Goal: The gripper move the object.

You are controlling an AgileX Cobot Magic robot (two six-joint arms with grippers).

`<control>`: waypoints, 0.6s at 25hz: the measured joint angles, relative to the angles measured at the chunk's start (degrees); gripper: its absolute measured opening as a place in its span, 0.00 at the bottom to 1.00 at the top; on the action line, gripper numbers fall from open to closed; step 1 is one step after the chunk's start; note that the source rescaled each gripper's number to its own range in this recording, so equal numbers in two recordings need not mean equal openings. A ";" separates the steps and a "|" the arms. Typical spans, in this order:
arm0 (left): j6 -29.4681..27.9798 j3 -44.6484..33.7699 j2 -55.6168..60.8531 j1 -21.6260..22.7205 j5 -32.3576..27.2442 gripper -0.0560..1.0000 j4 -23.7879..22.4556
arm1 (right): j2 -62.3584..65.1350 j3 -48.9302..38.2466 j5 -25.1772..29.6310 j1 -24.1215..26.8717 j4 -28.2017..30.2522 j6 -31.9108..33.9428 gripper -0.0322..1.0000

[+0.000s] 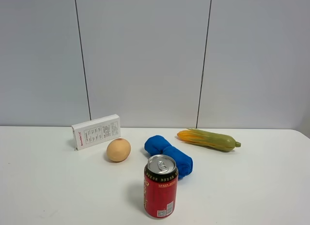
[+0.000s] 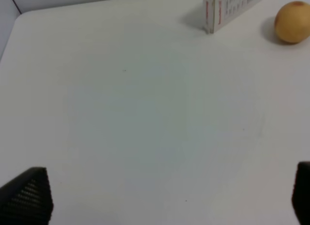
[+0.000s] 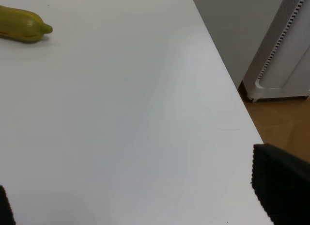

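Observation:
On the white table (image 1: 48,186) stand a red drink can (image 1: 161,186) at the front middle, a rolled blue cloth (image 1: 169,154) behind it, a tan round fruit (image 1: 118,150), a white box (image 1: 96,131) and a yellow-green zucchini. Neither gripper shows in the exterior high view. My left gripper (image 2: 164,198) is open and empty over bare table, with the box (image 2: 230,9) and the fruit (image 2: 293,22) far ahead. My right gripper (image 3: 140,198) is open and empty near the table's right edge, with the zucchini's tip (image 3: 24,25) far off.
The table's right edge (image 3: 227,89) drops to a wooden floor where a white appliance (image 3: 286,55) stands. A grey panelled wall (image 1: 145,55) rises behind the table.

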State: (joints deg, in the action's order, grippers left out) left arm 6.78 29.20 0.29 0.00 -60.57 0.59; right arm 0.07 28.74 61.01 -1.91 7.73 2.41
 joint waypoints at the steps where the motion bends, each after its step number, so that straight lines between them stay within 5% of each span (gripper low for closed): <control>1: 0.00 0.00 0.00 0.00 0.00 1.00 0.00 | 0.00 0.00 0.00 0.00 0.00 0.00 1.00; 15: 0.00 0.00 0.00 0.00 0.00 1.00 0.00 | 0.00 0.00 0.00 0.00 0.00 0.00 1.00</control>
State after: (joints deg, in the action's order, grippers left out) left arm 6.78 29.20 0.29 0.00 -60.57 0.59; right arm 0.07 28.74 61.01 -1.91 7.73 2.41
